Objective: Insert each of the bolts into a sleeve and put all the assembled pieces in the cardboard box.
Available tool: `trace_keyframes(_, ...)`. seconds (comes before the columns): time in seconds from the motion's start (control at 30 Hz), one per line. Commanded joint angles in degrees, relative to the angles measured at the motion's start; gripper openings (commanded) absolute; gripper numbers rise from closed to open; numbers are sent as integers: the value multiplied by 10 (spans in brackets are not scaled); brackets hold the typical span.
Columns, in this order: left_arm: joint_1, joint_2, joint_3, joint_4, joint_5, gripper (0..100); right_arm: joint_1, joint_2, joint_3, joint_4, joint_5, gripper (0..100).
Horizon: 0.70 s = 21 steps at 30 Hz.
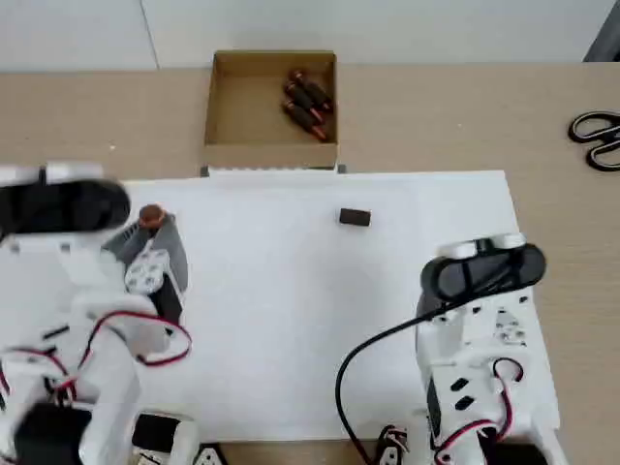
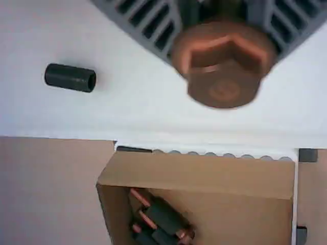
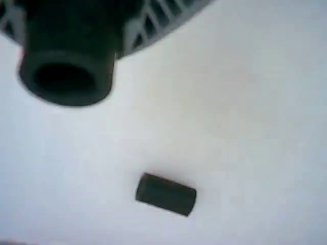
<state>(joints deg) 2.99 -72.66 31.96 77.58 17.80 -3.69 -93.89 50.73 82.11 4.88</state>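
The right gripper (image 3: 76, 23) was clenched on a black sleeve (image 3: 66, 71), its open bore facing outward, above the white sheet (image 1: 291, 320). The left gripper (image 1: 151, 231) grasped a copper bolt (image 2: 222, 64), hex head outward. Farther out a loose sleeve (image 1: 355, 217) lay on its side on the sheet, apart from both. Beyond the sheet's far edge stood the cardboard box (image 1: 225, 107), assembled pieces (image 1: 308, 102) lying in its right part; scissors (image 1: 596, 139) lay well off to the right
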Motion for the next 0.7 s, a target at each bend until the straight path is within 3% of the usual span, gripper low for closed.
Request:
trace_keyframes(0.0, -18, -152, 137, -76, 24, 5, -51, -57, 44, -33, 4, 4)
trace_keyframes(0.2, -13, -323, 276, -115, 54, 5, -125, -102, 113, -80, 3, 4)
trace_keyframes(0.37, -11, -305, 276, -123, 123, 5, -184, -100, 160, -152, 1, 4)
trace_keyframes(0.67, 59, -305, 334, -236, 169, 5, -316, -99, 291, -309, 4, 4)
